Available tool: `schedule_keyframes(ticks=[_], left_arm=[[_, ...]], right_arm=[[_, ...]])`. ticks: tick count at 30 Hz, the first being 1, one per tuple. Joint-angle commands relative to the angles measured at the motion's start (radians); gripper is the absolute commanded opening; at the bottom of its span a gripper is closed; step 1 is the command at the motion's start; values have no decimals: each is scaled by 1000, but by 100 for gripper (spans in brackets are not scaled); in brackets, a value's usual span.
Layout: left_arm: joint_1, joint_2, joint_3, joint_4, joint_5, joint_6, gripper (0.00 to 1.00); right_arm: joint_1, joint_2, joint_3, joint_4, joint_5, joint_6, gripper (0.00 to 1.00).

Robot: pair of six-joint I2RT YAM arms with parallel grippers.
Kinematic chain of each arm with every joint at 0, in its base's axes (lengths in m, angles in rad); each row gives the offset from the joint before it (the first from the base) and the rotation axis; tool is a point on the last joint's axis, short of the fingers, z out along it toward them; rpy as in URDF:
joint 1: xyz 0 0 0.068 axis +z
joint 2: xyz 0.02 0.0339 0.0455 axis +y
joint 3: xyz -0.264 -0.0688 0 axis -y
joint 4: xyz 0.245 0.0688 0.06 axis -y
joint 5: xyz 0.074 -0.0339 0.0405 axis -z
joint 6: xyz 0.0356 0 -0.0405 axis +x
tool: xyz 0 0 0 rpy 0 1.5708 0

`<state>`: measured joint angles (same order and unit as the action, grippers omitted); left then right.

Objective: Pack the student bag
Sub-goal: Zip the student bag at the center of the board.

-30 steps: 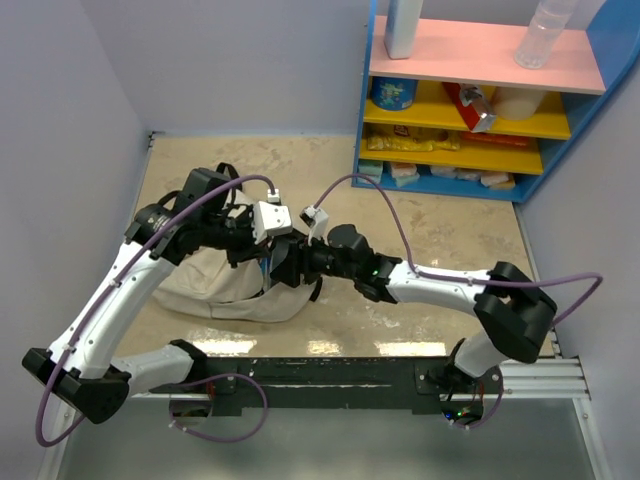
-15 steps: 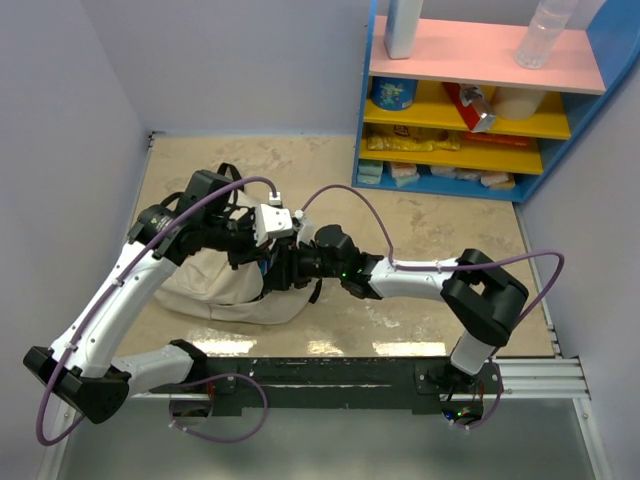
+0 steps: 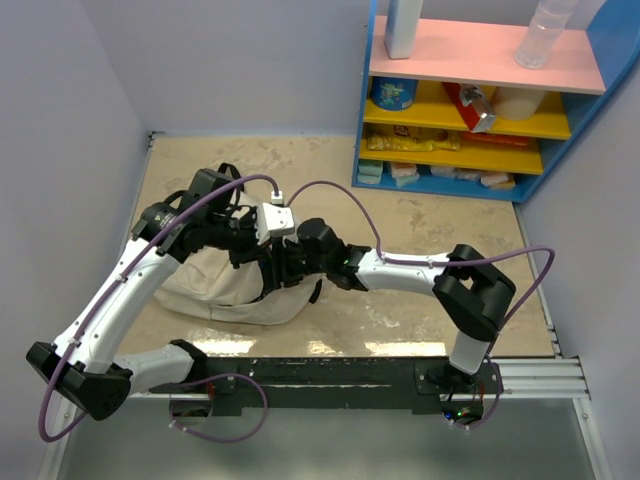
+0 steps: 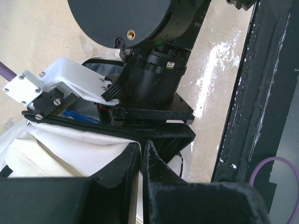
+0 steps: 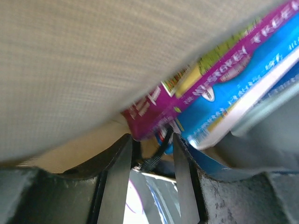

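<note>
I am pinching the zipper rim of the student bag (image 3: 222,288) in my left jaws, closed tight, holding it agape at left centre of the worktop (image 3: 420,210). My right jaws, half parted and gripping nothing I can make out, are sitting inside beside the books (image 5: 224,107). Judging by this, zipping up is remaining.

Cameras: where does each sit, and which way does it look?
Top external: above and behind the arms, looking down at left arm, right arm and student bag.
Left wrist: on the left arm, looking along its shut left pincer at the bag's zipper and right arm.
Right wrist: inside the bag, looking past the right pincer at books.
Shared: the bag, in all three.
</note>
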<state>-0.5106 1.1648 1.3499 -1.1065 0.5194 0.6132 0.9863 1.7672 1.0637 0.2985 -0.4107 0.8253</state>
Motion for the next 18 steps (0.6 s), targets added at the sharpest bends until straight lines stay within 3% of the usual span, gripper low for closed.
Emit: schedule_keyframes(ticks=[1, 5, 12, 18], left_arm=[[3, -5, 29, 16, 25, -10, 2], [3, -1, 34, 13, 27, -4, 1], [3, 3, 45, 14, 28, -7, 1], [3, -2, 38, 13, 21, -3, 1]], right_arm=[[14, -11, 65, -172, 45, -86, 43], [18, -37, 70, -213, 64, -114, 44], [41, 31, 96, -132, 20, -61, 41], [41, 46, 59, -12, -72, 35, 26]])
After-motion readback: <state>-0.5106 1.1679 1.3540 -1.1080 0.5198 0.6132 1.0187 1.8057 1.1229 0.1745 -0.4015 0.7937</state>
